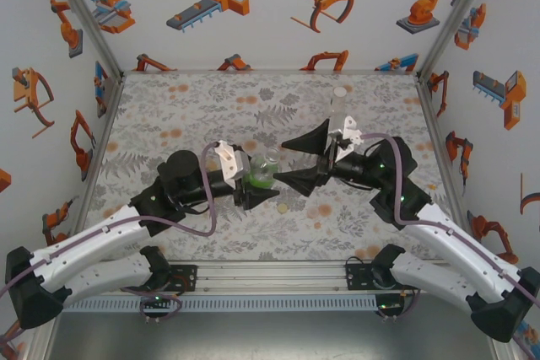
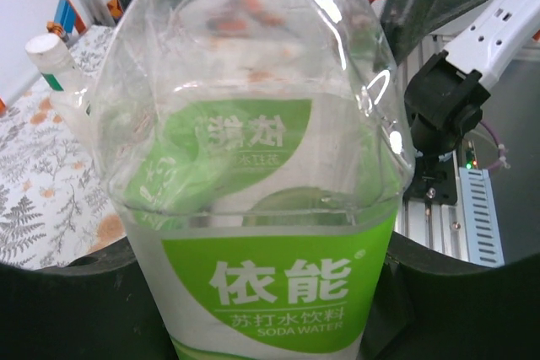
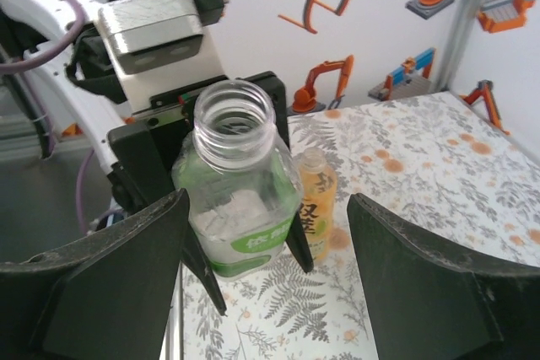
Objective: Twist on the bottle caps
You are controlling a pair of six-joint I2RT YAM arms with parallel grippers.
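Note:
My left gripper point(image 1: 256, 181) is shut on the short green-labelled bottle point(image 1: 264, 173) and holds it upright at mid-table. The bottle's label point(image 2: 270, 284) sits between the left gripper's point(image 2: 261, 314) black fingers point(image 2: 59, 309). Its mouth point(image 3: 234, 115) is open, with no cap on it. My right gripper point(image 1: 297, 160) stands open just right of the bottle, and nothing lies between its wide fingers point(image 3: 110, 284). The amber-yellow bottle point(image 3: 314, 201) stands to the left of the green one. A slim colourless bottle point(image 1: 339, 109) with a white top stands further back. A small yellowish cap point(image 1: 281, 207) lies on the mat.
The floral mat point(image 1: 186, 107) has open room at the back left and along the front. Printed walls and metal posts point(image 1: 84, 14) close in the sides. The aluminium base rail point(image 1: 270, 280) runs along the near edge.

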